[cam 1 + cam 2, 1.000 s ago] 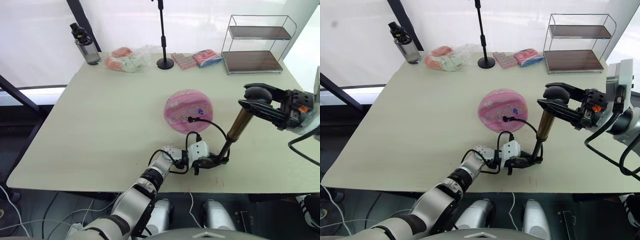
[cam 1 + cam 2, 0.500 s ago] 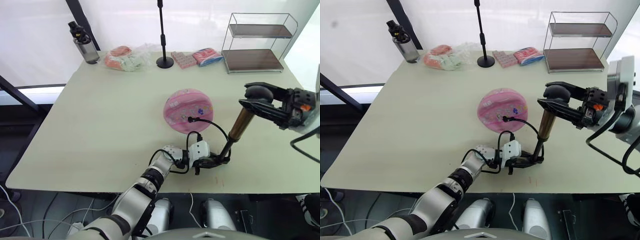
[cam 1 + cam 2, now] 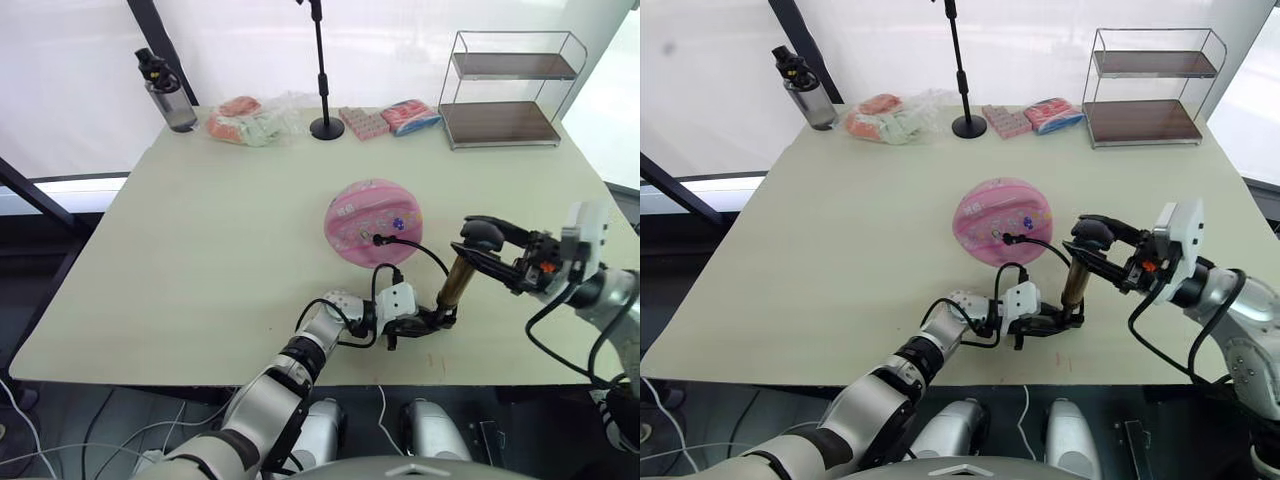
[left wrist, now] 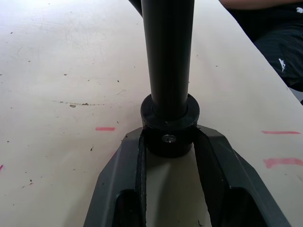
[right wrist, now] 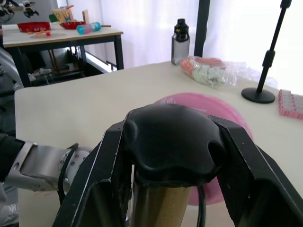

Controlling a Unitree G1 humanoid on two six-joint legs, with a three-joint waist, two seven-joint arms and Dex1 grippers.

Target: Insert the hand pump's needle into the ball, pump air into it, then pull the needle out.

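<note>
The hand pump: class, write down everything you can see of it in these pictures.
The hand pump is a short gold-bronze metal cylinder with black end caps, standing tilted on the table beside the ball. The right gripper is shut on its black knob handle; the left gripper clamps its base cap. A thin black hose loops from it to the ball's valve.
</note>
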